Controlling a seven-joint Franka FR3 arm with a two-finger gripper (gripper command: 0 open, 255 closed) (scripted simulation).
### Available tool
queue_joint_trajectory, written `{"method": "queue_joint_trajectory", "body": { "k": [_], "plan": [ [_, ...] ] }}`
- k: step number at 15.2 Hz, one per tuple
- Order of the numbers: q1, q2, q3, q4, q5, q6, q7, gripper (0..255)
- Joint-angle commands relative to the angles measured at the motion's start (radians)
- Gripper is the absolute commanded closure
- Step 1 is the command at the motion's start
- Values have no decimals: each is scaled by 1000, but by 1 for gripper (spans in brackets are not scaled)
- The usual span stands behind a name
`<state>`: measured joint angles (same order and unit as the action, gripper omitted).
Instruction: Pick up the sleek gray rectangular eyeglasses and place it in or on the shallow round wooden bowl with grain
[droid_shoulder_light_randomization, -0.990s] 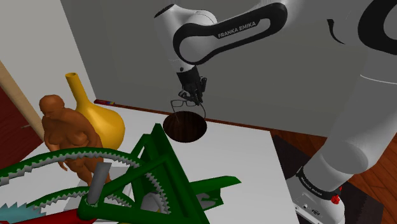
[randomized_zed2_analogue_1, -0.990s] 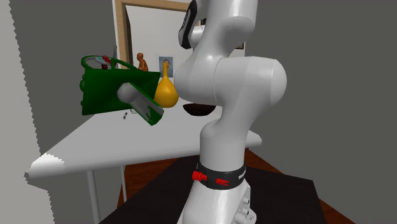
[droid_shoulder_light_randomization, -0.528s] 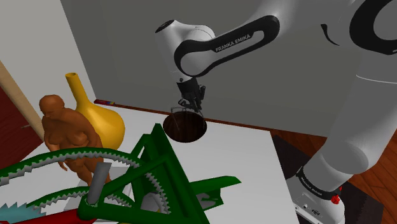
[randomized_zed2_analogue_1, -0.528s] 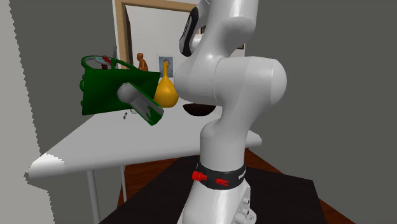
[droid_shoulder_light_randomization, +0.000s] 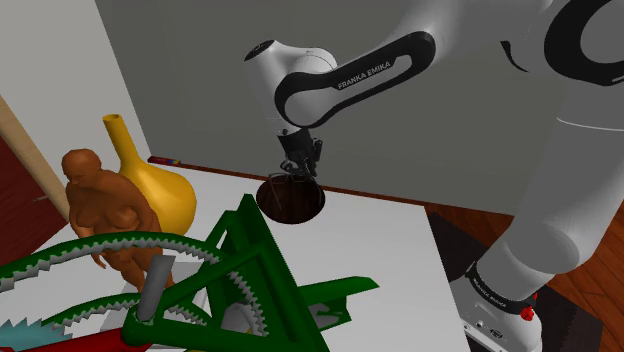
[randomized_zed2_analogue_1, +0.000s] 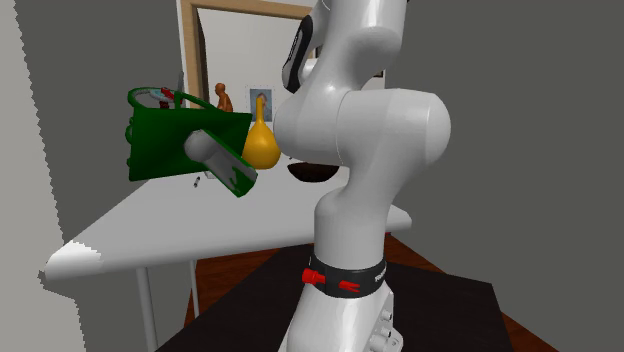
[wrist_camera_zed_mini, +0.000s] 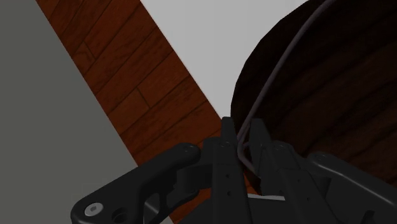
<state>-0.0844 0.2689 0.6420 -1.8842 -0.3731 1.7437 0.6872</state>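
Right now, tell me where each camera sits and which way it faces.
Shoulder view: high beside the arm, looking down over the table at the bowl; arm and gripper show.
Second exterior view: behind the stand, facing across the table toward a doorway; the arm's lower links show.
Wrist view: on the hand, looking into the bowl; fingers clasp the eyeglasses.
Both exterior views share the yellow vase.

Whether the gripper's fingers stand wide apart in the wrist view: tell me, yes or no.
No, the fingers are shut on the thin gray eyeglasses frame, over the dark wooden bowl.
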Motion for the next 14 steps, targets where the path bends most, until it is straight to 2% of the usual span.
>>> {"method": "queue_joint_trajectory", "body": {
  "k": [1,2,3,8,12,14],
  "plan": [
    [0,0,0,0,0,0,0,255],
    [0,0,0,0,0,0,0,255],
    [0,0,0,0,0,0,0,0],
    [0,0,0,0,0,0,0,0],
    [28,11,12,134,10,-126,-7,0],
    [28,11,12,134,10,-126,-8,0]
  ]
}}
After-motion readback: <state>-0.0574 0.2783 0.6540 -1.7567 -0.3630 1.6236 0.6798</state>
